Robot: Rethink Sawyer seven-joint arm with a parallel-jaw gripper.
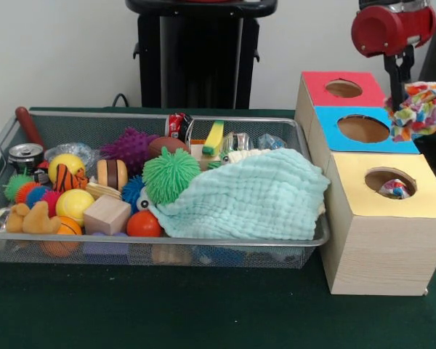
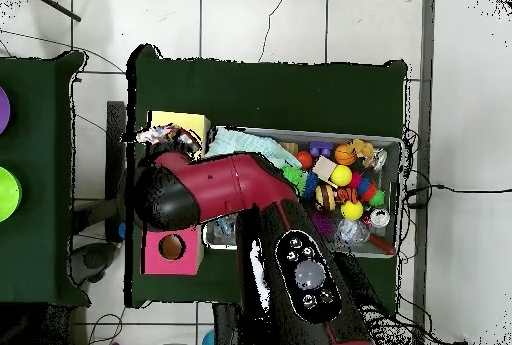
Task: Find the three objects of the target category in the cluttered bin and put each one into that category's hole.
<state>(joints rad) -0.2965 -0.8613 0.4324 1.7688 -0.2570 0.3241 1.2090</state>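
My gripper (image 1: 401, 96) hangs at the upper right, shut on a multicoloured confetti-print wrapper (image 1: 421, 109). It holds the wrapper in the air beside the blue-topped box (image 1: 334, 137), just beyond the far edge of the yellow-topped box (image 1: 352, 174). The yellow box's round hole (image 1: 384, 177) shows another crinkly multicoloured wrapper (image 1: 396, 190) inside it. In the overhead view the held wrapper (image 2: 162, 137) sits at the yellow box's (image 2: 185, 121) edge, and the arm hides the gripper. The silver mesh bin (image 1: 203, 241) lies left of the boxes. A clear crinkly wrapper (image 1: 78, 152) lies at its back left.
The red-topped box (image 1: 316, 81) stands farthest back. The bin holds a mint quilted cloth (image 1: 254, 196), green (image 1: 171, 174) and purple (image 1: 131, 147) spiky balls, balls, wooden blocks and cans. The black pedestal (image 1: 200, 54) stands behind the bin. My arm (image 2: 250, 191) spans the bin's box end.
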